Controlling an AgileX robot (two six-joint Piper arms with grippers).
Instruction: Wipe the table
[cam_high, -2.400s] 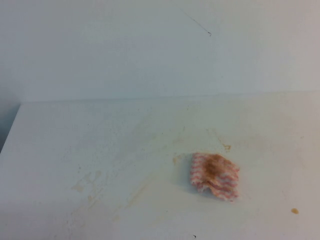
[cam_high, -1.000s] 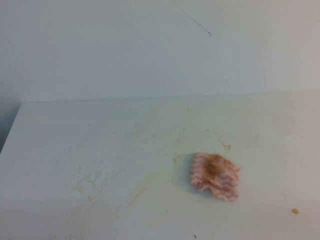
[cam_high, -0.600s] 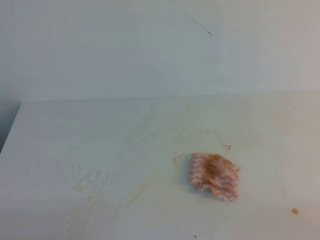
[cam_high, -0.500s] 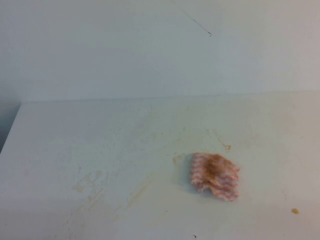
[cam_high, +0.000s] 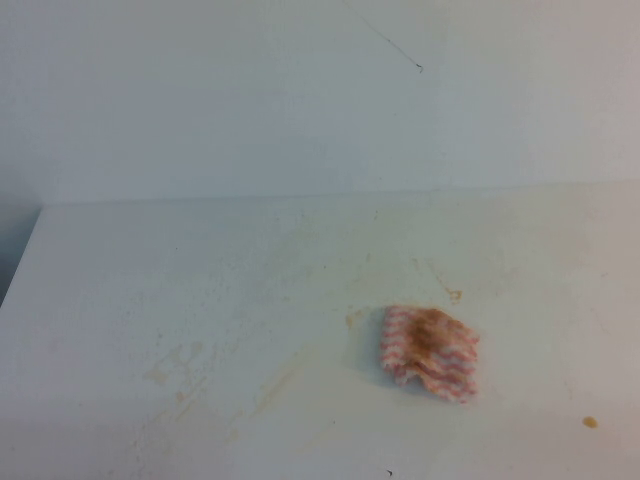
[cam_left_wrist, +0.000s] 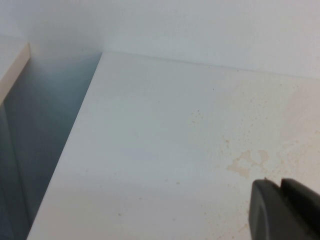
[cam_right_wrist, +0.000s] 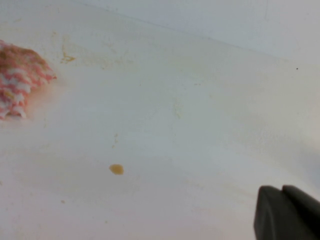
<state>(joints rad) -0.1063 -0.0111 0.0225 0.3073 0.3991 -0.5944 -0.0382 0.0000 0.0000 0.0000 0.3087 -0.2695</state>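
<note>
The cloth (cam_high: 428, 350), striped pink and white and soiled brown across its upper face, is found lying crumpled on the table (cam_high: 200, 270), right of the middle and nearer the front edge than the back edge. It is held by nothing.

A small brown drop (cam_high: 590, 422) is noted close to the front right corner, well apart from the cloth. Faint tan smears (cam_high: 170, 370) are recorded toward the front left of the surface, and a small stain (cam_high: 454, 296) lies just behind the cloth.

The left gripper (cam_left_wrist: 281, 186) is seen above the left part of the table, near the smears, its fingers pressed together on nothing. The right gripper (cam_right_wrist: 282, 192) is placed above the right part, apart from the cloth, with the drop between; its fingers are likewise closed and empty.
</note>
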